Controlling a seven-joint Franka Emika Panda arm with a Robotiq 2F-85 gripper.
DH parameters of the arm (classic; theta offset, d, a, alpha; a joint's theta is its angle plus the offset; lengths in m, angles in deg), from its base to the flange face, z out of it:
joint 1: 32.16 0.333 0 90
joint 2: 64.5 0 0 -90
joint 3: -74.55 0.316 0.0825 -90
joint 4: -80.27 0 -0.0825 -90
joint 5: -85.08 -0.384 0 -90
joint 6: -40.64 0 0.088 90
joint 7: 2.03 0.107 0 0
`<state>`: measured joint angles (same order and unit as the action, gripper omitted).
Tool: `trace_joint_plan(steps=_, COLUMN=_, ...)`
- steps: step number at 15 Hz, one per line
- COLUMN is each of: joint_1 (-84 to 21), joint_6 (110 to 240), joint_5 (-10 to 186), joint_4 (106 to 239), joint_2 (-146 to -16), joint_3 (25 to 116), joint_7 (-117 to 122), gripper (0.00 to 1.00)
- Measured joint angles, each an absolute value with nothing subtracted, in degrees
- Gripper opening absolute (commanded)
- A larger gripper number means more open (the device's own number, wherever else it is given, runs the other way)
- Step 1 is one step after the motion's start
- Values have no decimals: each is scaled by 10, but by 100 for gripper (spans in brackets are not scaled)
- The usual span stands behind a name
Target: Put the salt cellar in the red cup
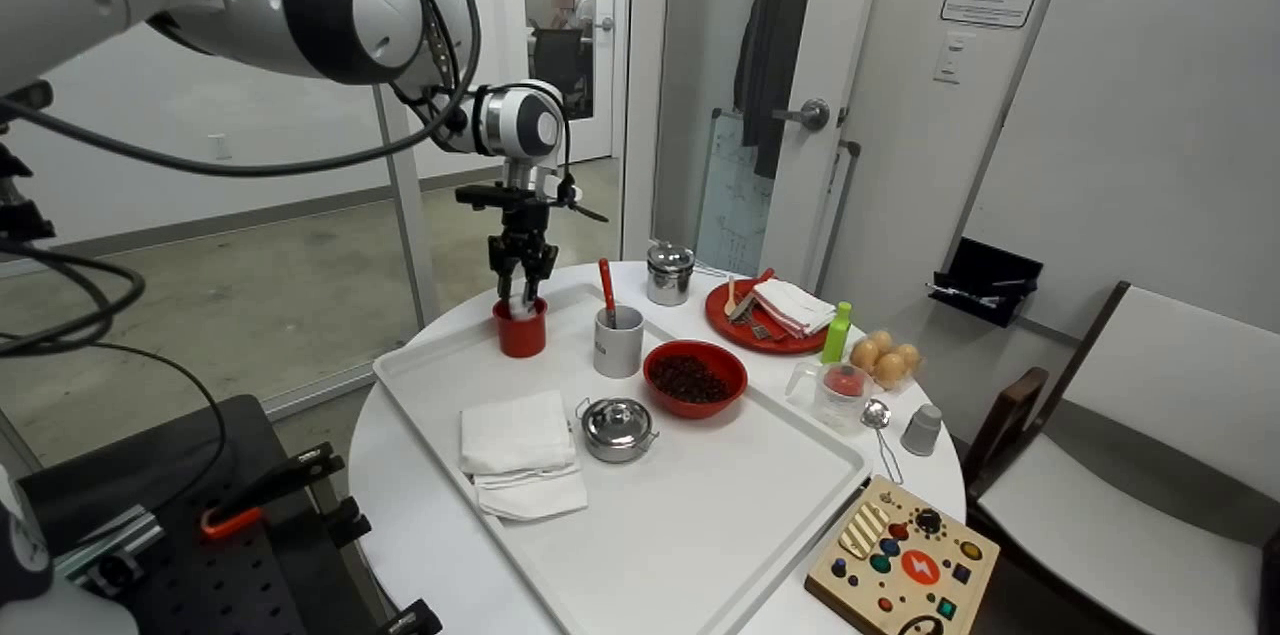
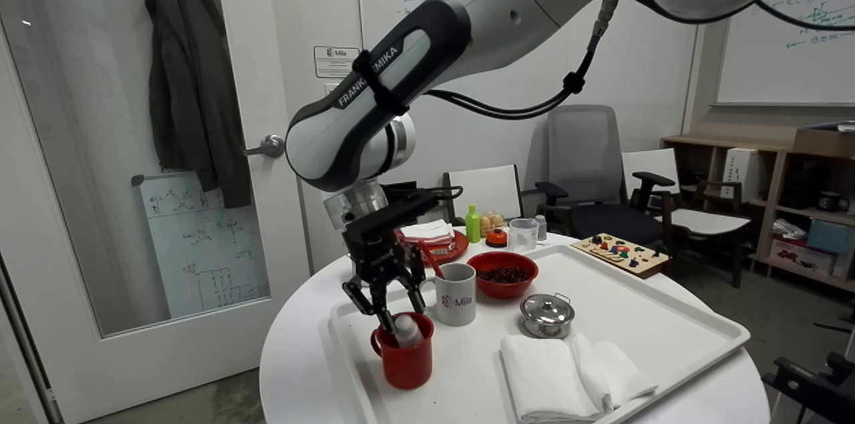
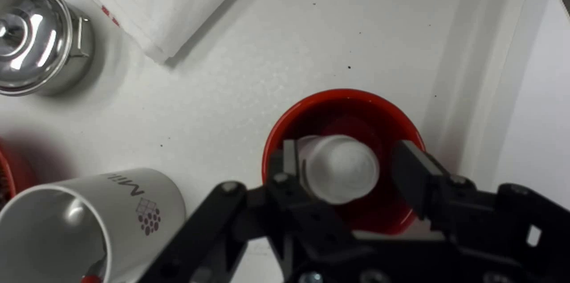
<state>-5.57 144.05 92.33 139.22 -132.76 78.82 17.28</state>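
The plain red cup point(image 1: 522, 337) stands upright on the tray in both exterior views, with its handle showing in an exterior view point(image 2: 407, 367). The salt cellar point(image 3: 344, 169), whitish with a rounded end up, sits tilted inside the cup, its upper part showing above the rim in an exterior view point(image 2: 406, 332). My gripper point(image 3: 347, 158) points down over the cup with its fingertips at the cup's mouth. It is open: the salt cellar rests close to one finger, and a gap shows between it and the opposite finger. The salt cellar's lower end is hidden in the cup.
A white mug point(image 1: 618, 347) holding a red-handled utensil stands beside the cup on the white tray point(image 1: 690, 525). A red bowl point(image 1: 730, 395) of dark beans, a lidded steel pot point(image 1: 617, 428) and folded white cloths point(image 1: 525, 445) are also on the tray. A steel canister point(image 1: 670, 277) stands behind.
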Motion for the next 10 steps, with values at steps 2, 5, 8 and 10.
trace_joint_plan(steps=2, joint_1=-55, joint_6=1430, joint_5=923, joint_4=1375, joint_2=-1335, joint_3=788, joint_7=171, gripper=100)
trace_joint_plan(steps=5, joint_1=-55, joint_6=1420, joint_5=923, joint_4=1360, joint_2=-1337, joint_3=788, joint_7=171, gripper=100)
trace_joint_plan(steps=8, joint_1=-56, joint_6=1421, joint_5=922, joint_4=1358, joint_2=-1332, joint_3=792, joint_7=171, gripper=100)
trace_joint_plan(steps=10, joint_1=-58, joint_6=1421, joint_5=921, joint_4=1358, joint_2=-1326, joint_3=796, joint_7=171, gripper=100)
